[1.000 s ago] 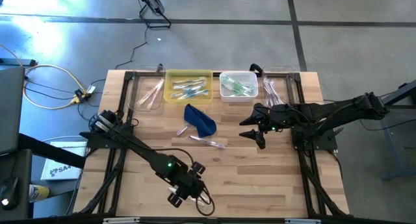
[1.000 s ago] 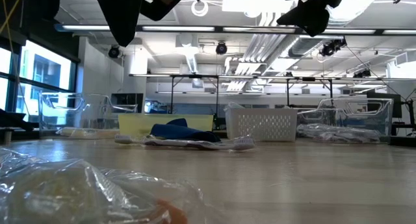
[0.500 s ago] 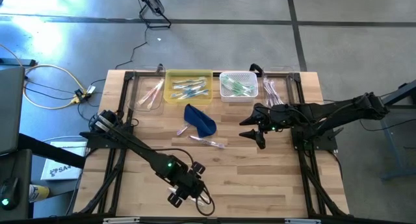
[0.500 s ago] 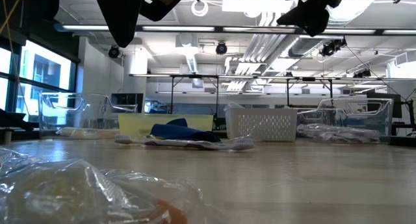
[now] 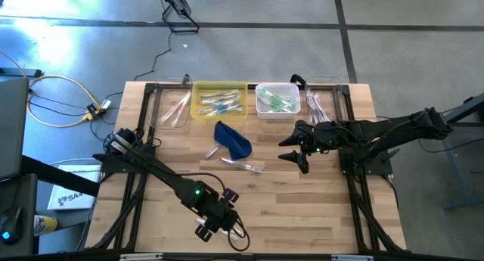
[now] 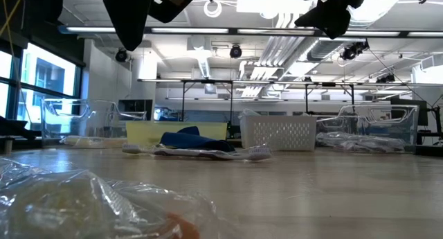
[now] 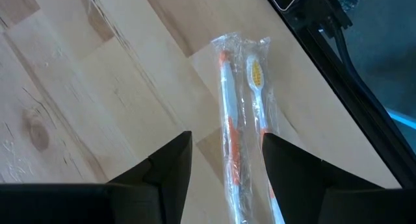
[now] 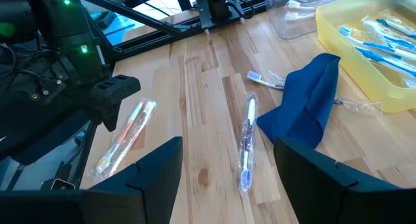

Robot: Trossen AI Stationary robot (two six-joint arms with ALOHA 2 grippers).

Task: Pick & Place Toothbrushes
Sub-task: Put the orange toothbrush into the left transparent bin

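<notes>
Wooden bench point(image 5: 302, 200) carries yellow tray point(image 5: 220, 100), white basket point(image 5: 277, 99), clear bins at far corners, all holding toothbrushes point(image 5: 219, 102). Dark blue pouch point(image 5: 233, 138) lies mid-bench, wrapped toothbrush point(image 5: 242, 165) just beside it, another loose brush point(image 8: 263, 79) near pouch. Left end effector point(image 7: 224, 169) at near edge, fingers apart, straddling wrapped orange toothbrush pair point(image 7: 242, 120), not clamped. Right end effector point(image 5: 299, 149) hovers right of pouch, fingers apart, empty. Nothing blocks either. No change from earlier frames: arms, brushes, pouch all in same places
</notes>
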